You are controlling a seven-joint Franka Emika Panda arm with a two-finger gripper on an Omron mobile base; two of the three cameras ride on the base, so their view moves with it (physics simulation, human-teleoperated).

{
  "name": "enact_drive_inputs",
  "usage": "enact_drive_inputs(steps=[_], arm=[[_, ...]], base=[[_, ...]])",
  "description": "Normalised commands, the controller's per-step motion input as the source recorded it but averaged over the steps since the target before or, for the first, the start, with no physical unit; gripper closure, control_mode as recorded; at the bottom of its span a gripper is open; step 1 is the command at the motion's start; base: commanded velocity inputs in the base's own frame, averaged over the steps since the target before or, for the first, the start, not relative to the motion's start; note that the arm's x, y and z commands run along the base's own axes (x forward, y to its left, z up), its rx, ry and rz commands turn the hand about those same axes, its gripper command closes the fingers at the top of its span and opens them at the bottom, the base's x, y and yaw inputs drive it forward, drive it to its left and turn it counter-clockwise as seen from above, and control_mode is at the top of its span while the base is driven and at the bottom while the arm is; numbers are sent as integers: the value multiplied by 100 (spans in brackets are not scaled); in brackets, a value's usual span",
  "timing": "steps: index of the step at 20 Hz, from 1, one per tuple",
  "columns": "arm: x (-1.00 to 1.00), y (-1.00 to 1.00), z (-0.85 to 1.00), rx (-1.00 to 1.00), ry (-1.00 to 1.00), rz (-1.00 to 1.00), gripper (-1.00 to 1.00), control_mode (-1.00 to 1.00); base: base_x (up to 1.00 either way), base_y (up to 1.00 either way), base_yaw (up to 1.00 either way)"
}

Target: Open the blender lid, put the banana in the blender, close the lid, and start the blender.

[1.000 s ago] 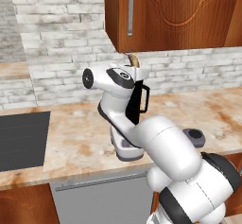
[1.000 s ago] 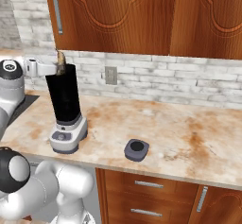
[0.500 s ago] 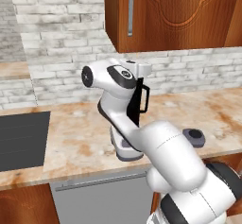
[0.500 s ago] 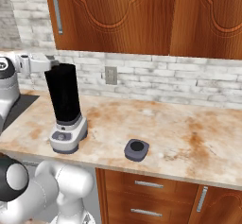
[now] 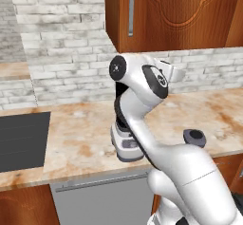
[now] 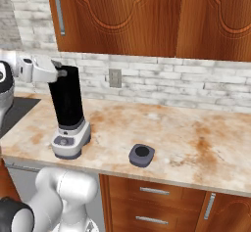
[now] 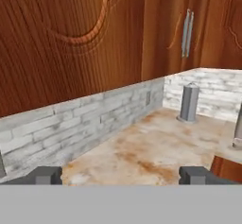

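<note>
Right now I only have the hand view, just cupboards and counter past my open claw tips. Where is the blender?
Observer: The blender stands near the front edge of the counter, towards its left end in the right base view.
Operator: Is its lid on?
Observer: No. The blender lid lies flat on the counter to the right of the blender, apart from it.
Operator: And where is my claw?
Observer: The claw is up beside the top of the jar, on its left in the right base view. It is open and holds nothing.
</note>
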Motion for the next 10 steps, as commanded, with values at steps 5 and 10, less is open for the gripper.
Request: enact_drive_inputs(steps=[5, 10], arm=[[-13, -100, -38, 31, 28, 0, -100, -100], [3, -97, -97, 25, 44, 1, -100, -100]], base=[[0, 0, 0], [0, 0, 0]])
